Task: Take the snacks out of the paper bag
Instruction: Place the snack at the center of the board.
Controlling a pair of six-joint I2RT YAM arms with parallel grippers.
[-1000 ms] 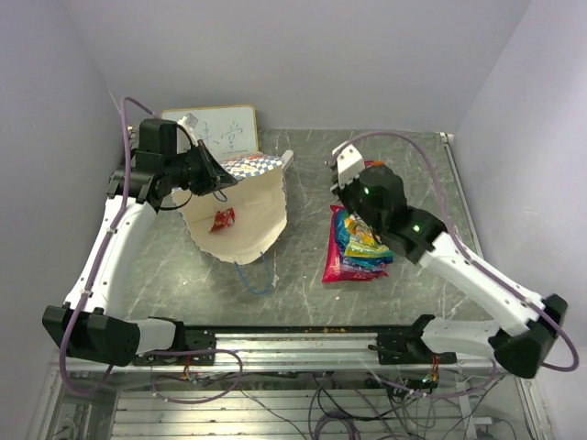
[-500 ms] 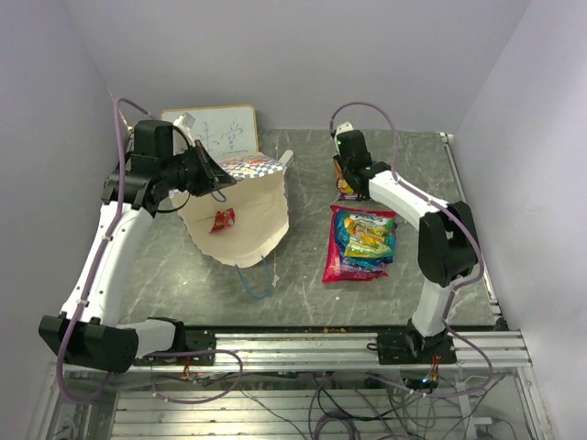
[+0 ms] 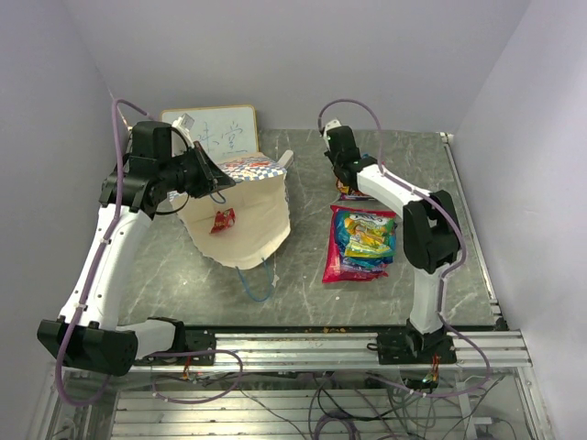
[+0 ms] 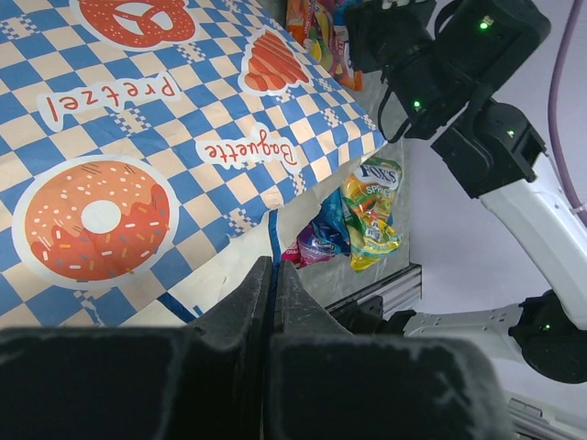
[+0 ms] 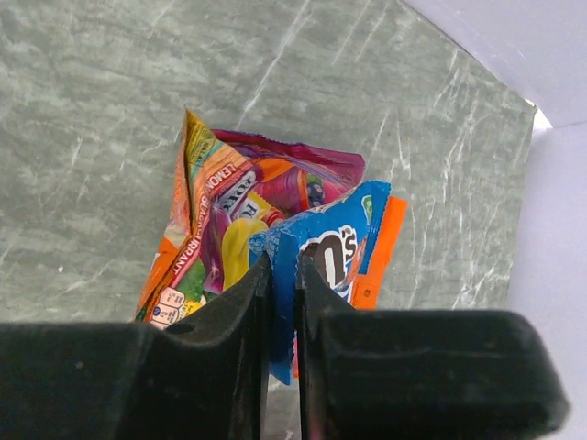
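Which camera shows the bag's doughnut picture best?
The left wrist view: the doughnut on the paper bag is big and sharp. From the top, the checked side is too small to make it out. The right wrist view shows snacks, no bag.

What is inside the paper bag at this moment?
One small red snack packet lies inside the paper bag. The bag's raised checked side covers the far part, so more cannot be excluded.

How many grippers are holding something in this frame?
2. The left gripper pinches the handle of the paper bag at far left; the right gripper pinches a blue packet at the snack pile. Neither is hidden.
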